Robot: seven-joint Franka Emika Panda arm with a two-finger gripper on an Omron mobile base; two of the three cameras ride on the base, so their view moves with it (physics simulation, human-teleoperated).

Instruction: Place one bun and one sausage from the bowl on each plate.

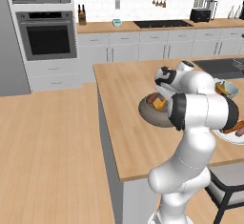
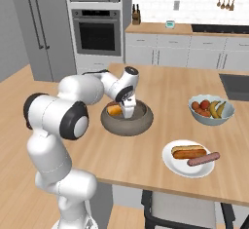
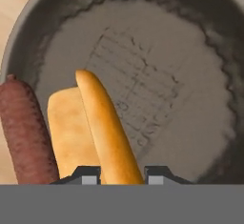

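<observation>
Left base view: from behind the arm, facing forward and down; bowl [image 1: 148, 113] at centre right. Right base view: same island counter [image 2: 165, 96] from a different angle. Hand view: close, looking straight into the bowl [image 3: 157, 42].

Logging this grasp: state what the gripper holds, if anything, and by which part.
The gripper is shut on the bun in the bowl, pinching the near end of its upper half.

Light: bright, even, flat all round, no one source to pick out | Shadows: faint and soft under the wide dark grey-brown round bowl [image 2: 127, 121] on the pale wooden table [image 2: 160, 125] | Glare: mild sheen on the white arm | Sharpness: base views soft and coarse; hand view clearer, bowl's rim dark
</observation>
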